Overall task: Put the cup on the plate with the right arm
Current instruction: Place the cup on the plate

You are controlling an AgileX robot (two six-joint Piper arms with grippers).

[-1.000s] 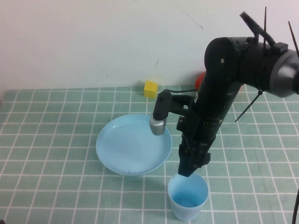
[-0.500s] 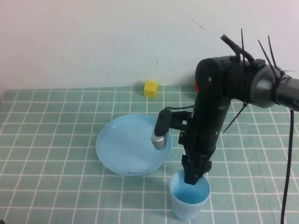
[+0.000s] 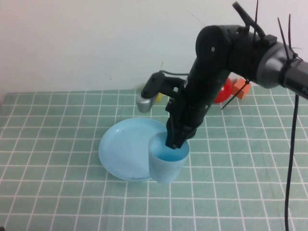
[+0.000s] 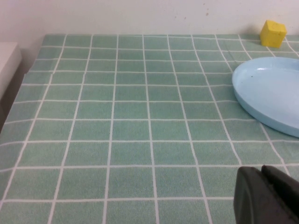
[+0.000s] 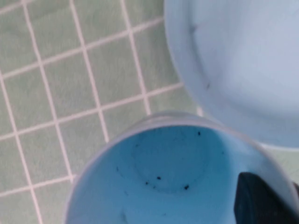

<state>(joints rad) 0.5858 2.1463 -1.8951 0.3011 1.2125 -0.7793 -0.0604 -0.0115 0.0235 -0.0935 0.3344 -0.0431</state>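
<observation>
The right pincer [image 3: 174, 142], clamped shut on the small light-blue plastic cup [image 3: 166, 162]'s rim, carries it over the round light-blue plastic plate [image 3: 122, 149]'s near edge for placing; the left pincer [image 4: 268, 196] is parked, shut.

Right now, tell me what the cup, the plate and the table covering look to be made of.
Cup, gripped at its rim by the shut right gripper: likely plastic; thin wall, smooth matte light blue.
Plate: probably the same plastic; uniform light blue, soft sheen in the left wrist view.
Table covering: looks like cloth or vinyl printed with green squares; cannot tell which.
</observation>
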